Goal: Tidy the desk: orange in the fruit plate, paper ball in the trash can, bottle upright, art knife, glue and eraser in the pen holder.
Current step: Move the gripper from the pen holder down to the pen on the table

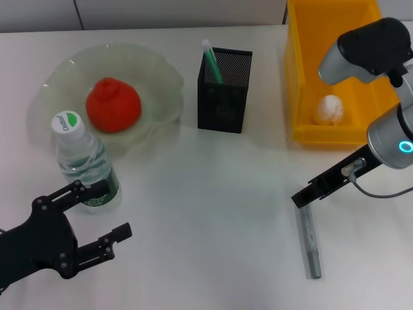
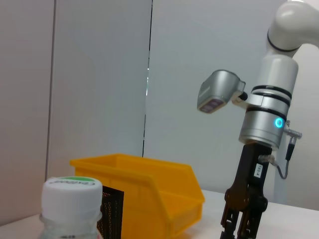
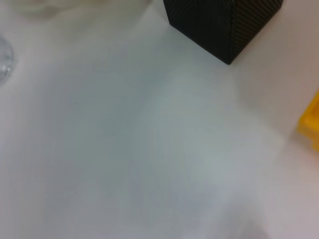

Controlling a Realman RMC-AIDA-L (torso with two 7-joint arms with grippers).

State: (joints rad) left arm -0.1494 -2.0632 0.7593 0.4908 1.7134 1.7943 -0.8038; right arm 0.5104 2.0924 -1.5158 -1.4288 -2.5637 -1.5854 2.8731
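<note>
The orange lies in the pale green fruit plate. In front of the plate the bottle stands upright, its white cap close in the left wrist view. My left gripper is open beside the bottle's base, not holding it. The paper ball rests in the yellow trash can. A green-and-white stick, likely the glue, pokes out of the black mesh pen holder. The grey art knife lies on the table, with my right gripper just above its far end. The eraser is out of view.
The white table stretches between the two arms. Farther off in the left wrist view, the right arm's gripper stands beside the trash can. A corner of the pen holder and an edge of the trash can fall within the right wrist view.
</note>
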